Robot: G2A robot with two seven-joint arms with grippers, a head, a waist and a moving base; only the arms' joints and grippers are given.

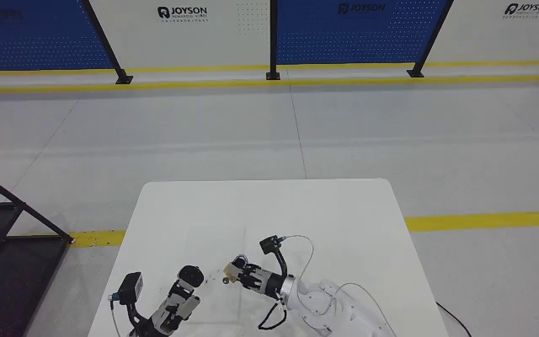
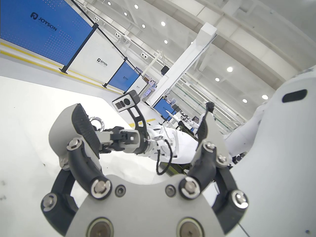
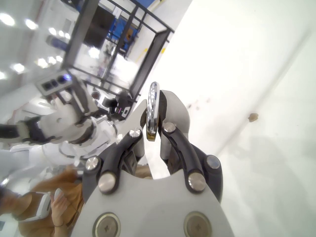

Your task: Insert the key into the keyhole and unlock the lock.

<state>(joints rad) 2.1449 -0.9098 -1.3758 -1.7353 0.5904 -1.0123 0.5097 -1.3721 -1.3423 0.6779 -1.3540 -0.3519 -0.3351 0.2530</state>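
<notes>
Right wrist view: right gripper (image 3: 154, 99) closed tight on the lock (image 3: 151, 118), chrome shackle (image 3: 153, 92) pinched, near the worktop's (image 3: 234, 50) robot-side edge. Left gripper (image 2: 143, 109) spread wide, holding nothing, just beside.

Bright overhead lamps (image 2: 229, 69), glaring table (image 3: 246, 50)

A white worktop (image 1: 253, 211) with rounded corners stands on a pale grey floor (image 1: 253, 126); a small brown speck (image 3: 253, 117) lies on its surface. A yellow line (image 1: 472, 221) runs across the floor behind the worktop. Farther back stands a row of blue panels (image 1: 354, 29) and white panels (image 1: 181, 34) between black posts (image 1: 273, 50). A black metal frame (image 1: 25, 227) stands beside the worktop. Round ceiling lights (image 2: 163, 23) shine overhead near a white pillar (image 2: 182, 62).
</notes>
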